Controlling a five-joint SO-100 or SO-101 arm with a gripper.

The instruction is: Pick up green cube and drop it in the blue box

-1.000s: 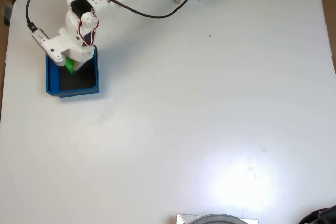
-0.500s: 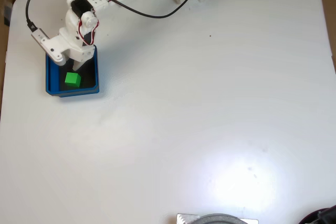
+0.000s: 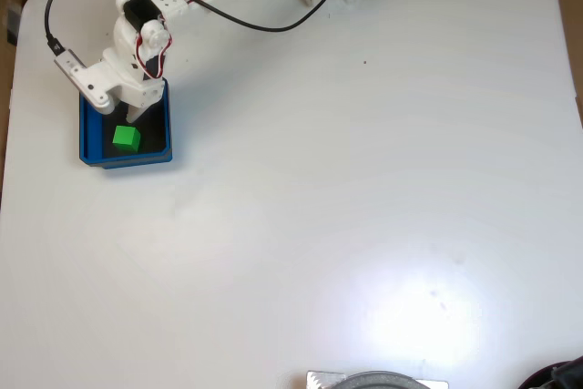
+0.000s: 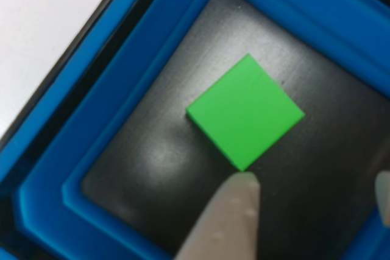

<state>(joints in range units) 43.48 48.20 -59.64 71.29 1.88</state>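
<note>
green cube (image 4: pixel 245 111) lies flat on the dark floor of the blue box (image 4: pixel 131 68), the gripper (image 4: pixel 311 202) is open and empty above it, so a straight lift clear of the walls looks best.

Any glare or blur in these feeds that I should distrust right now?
Fixed view: a bright glare patch washes out the white table at lower right, away from the blue box; the green cube reads clearly. Other view: soft focus overall, the end effector fingertips blurred, a sheen on the box's black floor beside the cube.
</note>
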